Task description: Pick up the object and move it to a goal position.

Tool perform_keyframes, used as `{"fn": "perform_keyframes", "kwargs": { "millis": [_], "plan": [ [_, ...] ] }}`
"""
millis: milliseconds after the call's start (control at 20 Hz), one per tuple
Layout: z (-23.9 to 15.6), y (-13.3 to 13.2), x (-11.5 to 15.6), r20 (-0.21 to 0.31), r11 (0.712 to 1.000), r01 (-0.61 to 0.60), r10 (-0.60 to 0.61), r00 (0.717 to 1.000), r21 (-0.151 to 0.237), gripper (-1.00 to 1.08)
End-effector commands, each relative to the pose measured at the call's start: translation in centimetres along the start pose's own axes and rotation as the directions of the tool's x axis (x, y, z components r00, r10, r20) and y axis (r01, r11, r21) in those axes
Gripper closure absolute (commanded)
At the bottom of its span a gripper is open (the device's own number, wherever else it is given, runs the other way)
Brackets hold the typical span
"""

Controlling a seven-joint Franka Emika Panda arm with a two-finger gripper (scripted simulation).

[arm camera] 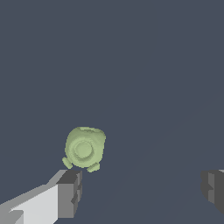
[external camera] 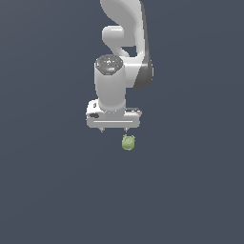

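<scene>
Desk (external camera: 47,190) bare all round. Only the object (external camera: 128,142) stands near the end effector (external camera: 113,130), just beside one fingertip (arm camera: 70,192).

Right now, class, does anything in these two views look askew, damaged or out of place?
Nothing looks damaged or spilled. One oddity: the object is not centred under the open gripper. It lies beside one finger, outside the gap between the fingers, on the exterior view's right.
</scene>
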State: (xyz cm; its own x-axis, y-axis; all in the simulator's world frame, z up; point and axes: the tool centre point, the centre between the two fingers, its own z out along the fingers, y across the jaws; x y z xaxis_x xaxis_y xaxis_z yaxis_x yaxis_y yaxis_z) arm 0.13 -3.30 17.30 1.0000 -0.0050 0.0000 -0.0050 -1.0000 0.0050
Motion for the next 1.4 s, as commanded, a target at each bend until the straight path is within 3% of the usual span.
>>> {"fn": "perform_keyframes", "kwargs": {
  "millis": [0, 800, 1350],
  "plan": [
    [0.5, -0.4, 0.0, 0.001, 1.0, -0.008, 0.008, 1.0, 0.0, -0.92],
    [7.3, -5.9, -1.4, 0.001, 0.989, -0.148, 0.148, 0.989, 0.004, -0.92],
    [8.5, -6.6, -1.7, 0.002, 0.986, -0.165, 0.165, 0.986, 0.005, -0.92]
  ]
}}
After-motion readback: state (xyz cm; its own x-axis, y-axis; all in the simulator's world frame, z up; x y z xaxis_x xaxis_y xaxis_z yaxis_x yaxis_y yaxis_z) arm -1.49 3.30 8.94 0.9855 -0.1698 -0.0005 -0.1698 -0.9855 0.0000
